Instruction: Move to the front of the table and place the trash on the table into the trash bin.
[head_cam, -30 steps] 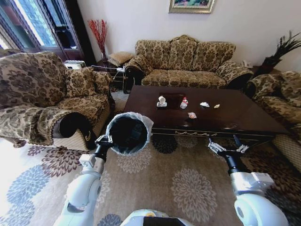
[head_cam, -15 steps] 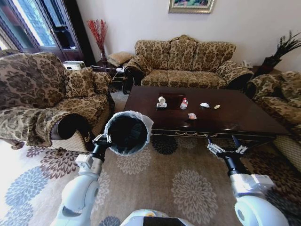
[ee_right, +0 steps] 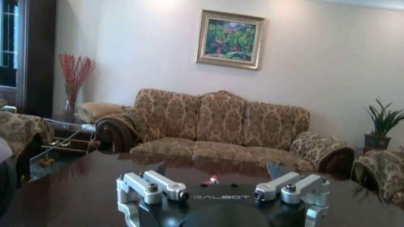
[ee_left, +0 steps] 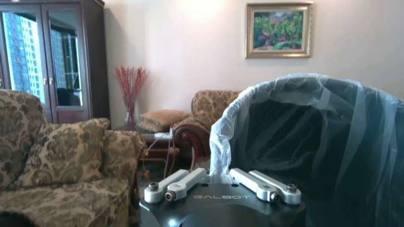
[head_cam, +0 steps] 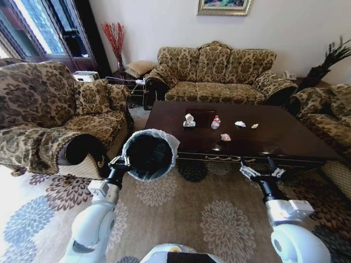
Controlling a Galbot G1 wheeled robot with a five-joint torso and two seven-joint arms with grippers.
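Two grippers are showing at the near edge of my head view. I am keeping the left gripper (head_cam: 119, 162) clamped on the rim of the trash bin (head_cam: 148, 155), its jaws narrow on the liner edge; in the left wrist view the left gripper (ee_left: 221, 182) is sitting right against the bin's (ee_left: 315, 142) translucent liner, with the bin's black inside rising just beyond the jaws. I am holding the right gripper (head_cam: 262, 171) with its jaws spread wide and nothing between them, level with the front edge of the table (head_cam: 285, 139); in the right wrist view the right gripper (ee_right: 221, 189) is looking across the glossy table top (ee_right: 82, 184).

Beyond the wide jaws, the trash is lying on the table, well apart from both grippers: a crumpled wrapper (head_cam: 225, 137) nearest, then a white paper cup (head_cam: 189, 119) toward the bin's side, a small clear bottle (head_cam: 215, 122) with a red cap beside it, and two pale scraps (head_cam: 239, 124) (head_cam: 254, 126) farther toward the right gripper's side. Behind the table a patterned sofa (head_cam: 216, 74) is standing against the wall, under a framed painting (head_cam: 224, 6).
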